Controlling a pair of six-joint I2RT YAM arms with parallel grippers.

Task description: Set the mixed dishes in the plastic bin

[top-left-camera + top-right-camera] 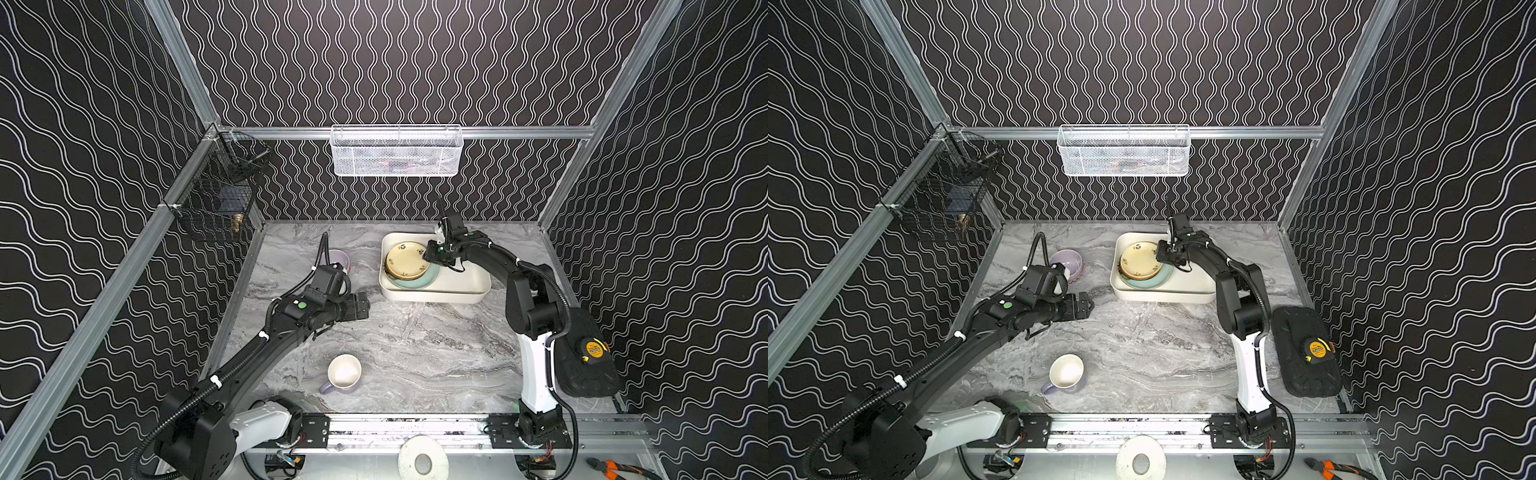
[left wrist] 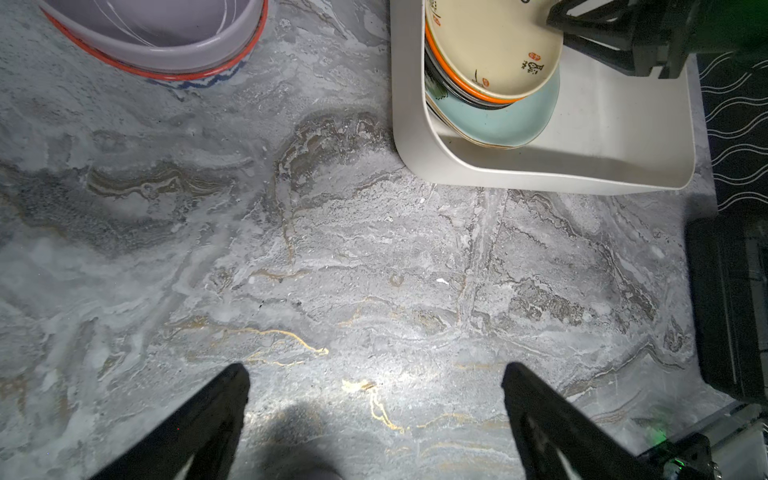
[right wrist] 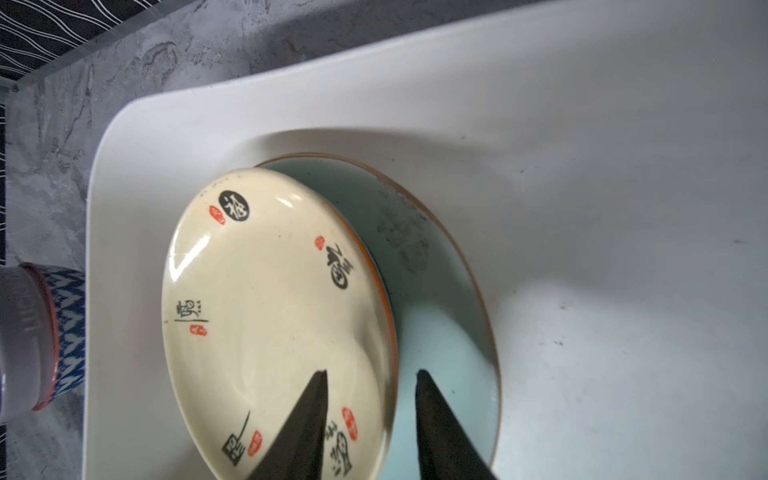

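A grey marble bench is seen from above, with two black robot arms reaching in from its near edge. Toward the far right corner sits the plastic bin, cream-white and shallow.

A stack of plates lies in the bin's left half. On top is a pale yellow plate marked with black and red characters. An orange rim and a dark rim show under it, and a wider mint plate is at the bottom.

The right gripper hangs at the stack's right side. In the right wrist view its jaws are partly spread and straddle the yellow plate's rim. One tip is over the plate's face and one is over the mint plate. They are not pinching the rim.

The left gripper hovers over bare bench left of the middle, its jaws spread wide and holding nothing.

Near the far left corner a lilac bowl sits nested in a blue-patterned bowl, outside the bin. A lavender mug stands upright close to the near edge, well apart from the bin.

A black case carrying a yellow tape measure lies along the right edge.
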